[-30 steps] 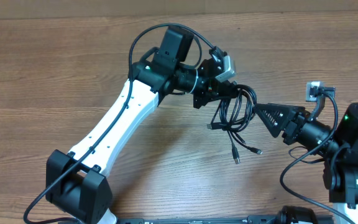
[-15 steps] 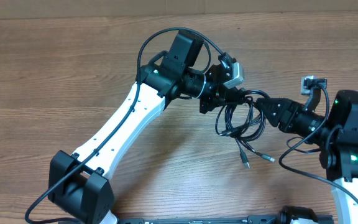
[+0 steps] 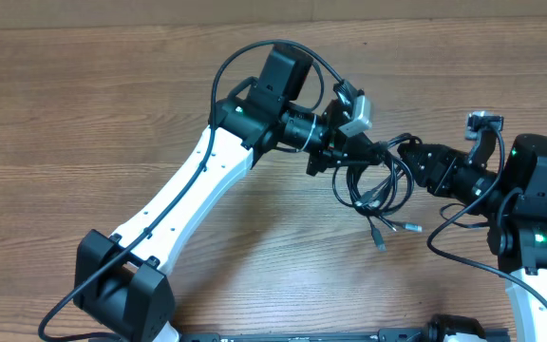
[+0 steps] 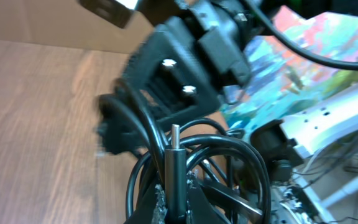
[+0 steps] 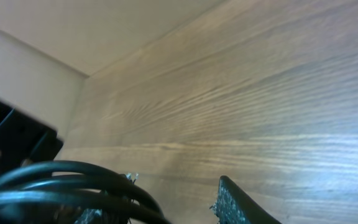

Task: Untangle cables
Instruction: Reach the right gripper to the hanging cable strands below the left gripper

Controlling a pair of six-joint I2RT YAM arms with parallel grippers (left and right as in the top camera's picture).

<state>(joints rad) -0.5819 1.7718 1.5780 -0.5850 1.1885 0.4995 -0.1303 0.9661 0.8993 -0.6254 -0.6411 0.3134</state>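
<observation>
Clamping the cables [image 3: 376,186] in my left pincer [image 3: 357,154]; right pincer [image 3: 403,151] grip, I cannot tell. Pulling apart could tighten the tangle.

Thin black cables [image 3: 373,182], tangled loops in one bundle (silver-tipped plug ends [image 3: 379,239] splayed out)

Robotics lab station: white-and-black left arm [image 3: 188,185] and right arm [image 3: 535,237] based at the edge of a wood-grain bench [image 3: 65,114], plain beige wall [image 5: 55,25] behind.
</observation>
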